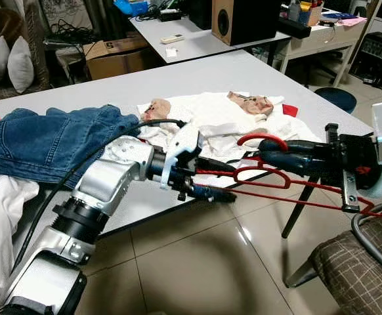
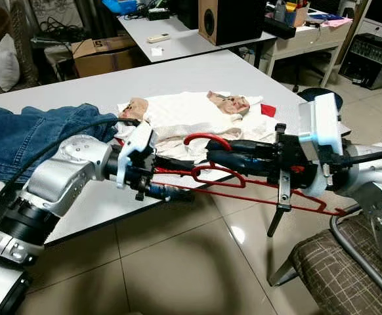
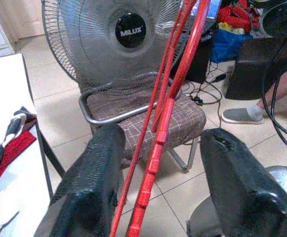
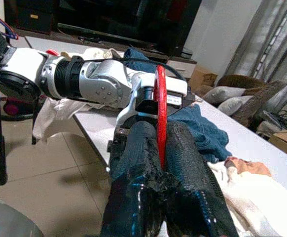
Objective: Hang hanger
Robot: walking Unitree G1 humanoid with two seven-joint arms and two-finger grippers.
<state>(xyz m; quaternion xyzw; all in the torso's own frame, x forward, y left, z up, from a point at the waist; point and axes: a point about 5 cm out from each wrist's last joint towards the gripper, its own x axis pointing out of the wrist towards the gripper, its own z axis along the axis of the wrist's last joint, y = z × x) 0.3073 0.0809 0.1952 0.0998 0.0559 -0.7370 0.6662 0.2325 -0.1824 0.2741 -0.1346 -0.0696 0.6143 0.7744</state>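
Red hanger held between my two grippers, off the table's near edge.

My right gripper [image 2: 211, 152] has its textured black fingers [image 4: 148, 163] clamped on the red hanger [image 1: 276, 187] just below its hook; my left gripper [image 1: 220, 180] has its fingers [image 3: 91, 182] spread apart, with the hanger's thin ribbed plastic bars running between them, contact unclear; the hanger lies roughly level above the glossy tiled floor [image 1: 197, 262]; beyond it, the grey table [image 1: 217, 72] carries a blue denim garment [image 1: 46, 141] and crumpled white cloth [image 1: 204, 115]; a checked-fabric chair [image 3: 148, 121] with a metal tube frame stands nearby; behind it, a grey wire-grille fan [image 3: 119, 42] reads "MILUX".
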